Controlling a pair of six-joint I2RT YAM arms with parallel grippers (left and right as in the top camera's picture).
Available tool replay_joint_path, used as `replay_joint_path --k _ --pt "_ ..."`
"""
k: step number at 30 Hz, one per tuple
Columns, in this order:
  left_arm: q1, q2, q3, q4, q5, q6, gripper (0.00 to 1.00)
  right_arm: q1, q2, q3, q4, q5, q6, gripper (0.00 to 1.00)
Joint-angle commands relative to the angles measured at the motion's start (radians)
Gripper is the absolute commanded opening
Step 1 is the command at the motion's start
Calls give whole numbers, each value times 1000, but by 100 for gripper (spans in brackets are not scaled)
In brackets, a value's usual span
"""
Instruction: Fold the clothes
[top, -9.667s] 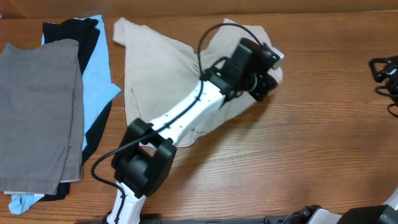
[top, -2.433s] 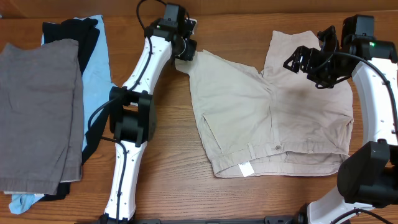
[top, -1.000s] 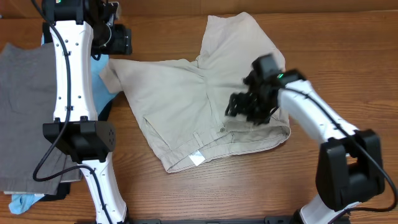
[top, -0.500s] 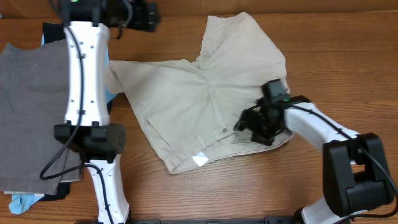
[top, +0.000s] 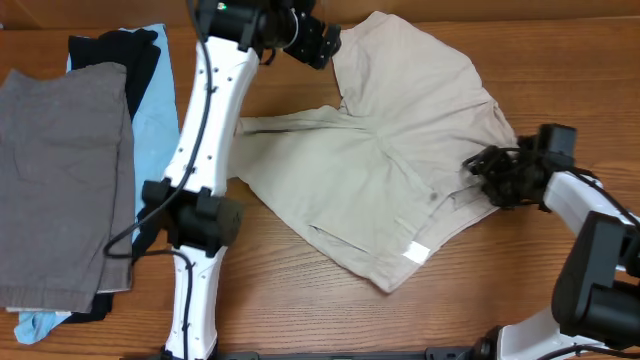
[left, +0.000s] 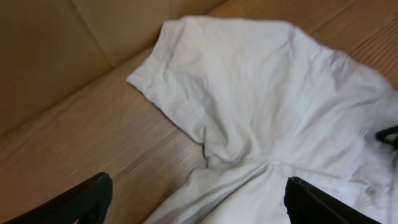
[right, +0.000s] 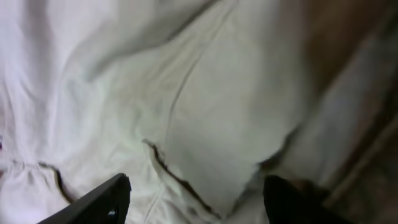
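The clothes in play are light beige shorts (top: 400, 150), lying crumpled across the middle and right of the table with the white inner label (top: 414, 252) showing near the front edge. My left gripper (top: 320, 45) hangs open above the back leg of the shorts. In the left wrist view the left gripper (left: 199, 205) holds nothing, with the shorts (left: 267, 106) below it. My right gripper (top: 485, 178) is at the right end of the waistband. In the right wrist view the right gripper (right: 196, 202) is part shut on the shorts (right: 186, 93), with cloth between the jaws.
A stack of grey (top: 65, 180), black (top: 150, 60) and light-blue (top: 155, 130) garments lies at the left side of the table. The left arm's white links (top: 200, 130) cross between the stack and the shorts. A brown wall (left: 62, 50) runs along the back.
The shorts slid to the right and turned, pulled by the right gripper at the waistband. The left gripper swung right along the back edge and opened wider, away from the leg corner.
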Motion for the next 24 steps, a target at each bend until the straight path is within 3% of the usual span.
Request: replay_joint_path --k 1,4,10,14,18,24 --pt "-8 96 13 24 -13 22 91 -75 46 -2 27 144 -101 73" --pt "-11 142 13 66 -10 21 91 -90 45 69 -44 140 -136 73" --pt "-31 233 13 239 0 2 89 -70 36 311 -331 105 -160 89" --pt "-63 290 13 356 50 2 84 -38 16 480 -504 76 -163 95" --pt "-107 349 13 453 49 2 76 13 -13 596 -587 76 -163 96" --pt "-146 438 13 581 49 2 76 66 -31 612 -594 76 -163 96"
